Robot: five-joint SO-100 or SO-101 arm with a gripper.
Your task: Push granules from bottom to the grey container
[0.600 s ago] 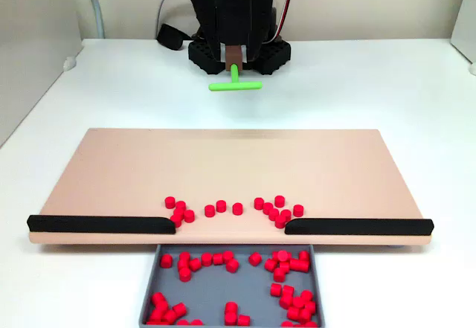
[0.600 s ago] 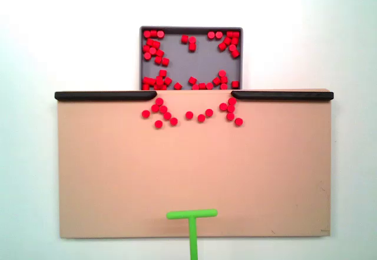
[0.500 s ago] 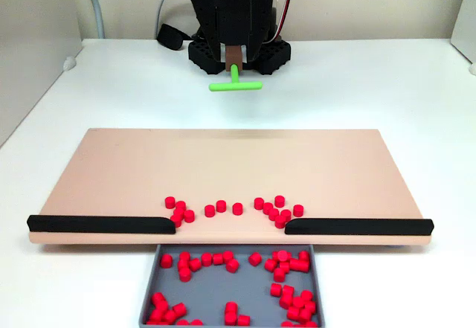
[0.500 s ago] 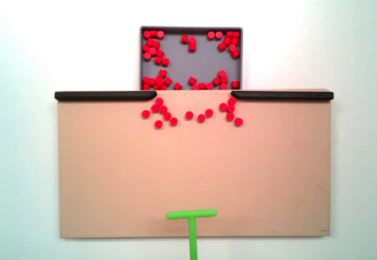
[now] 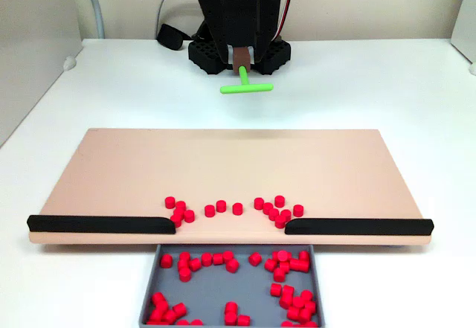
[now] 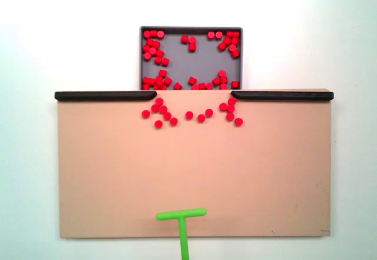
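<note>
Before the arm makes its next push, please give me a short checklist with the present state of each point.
1. Granules left on the tan board: yes, near the gap. Not ok, work remains.
2. Gap between the black strips free: ok.
3. Grey container beyond the gap: ok.
4. Green pusher behind the granules: ok, at the board's opposite edge.
5. Pusher centred on the gap: not ok, slightly left in the top-down fixed view.
6. Hand's grip on the pusher: cannot tell.

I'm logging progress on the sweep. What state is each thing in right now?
granules: some loose on the board near the gap, many already in the tray.
grey container: partly filled.
green T-shaped pusher: held at the board's far end, away from granules.
tan board: flat, mostly bare.
</note>
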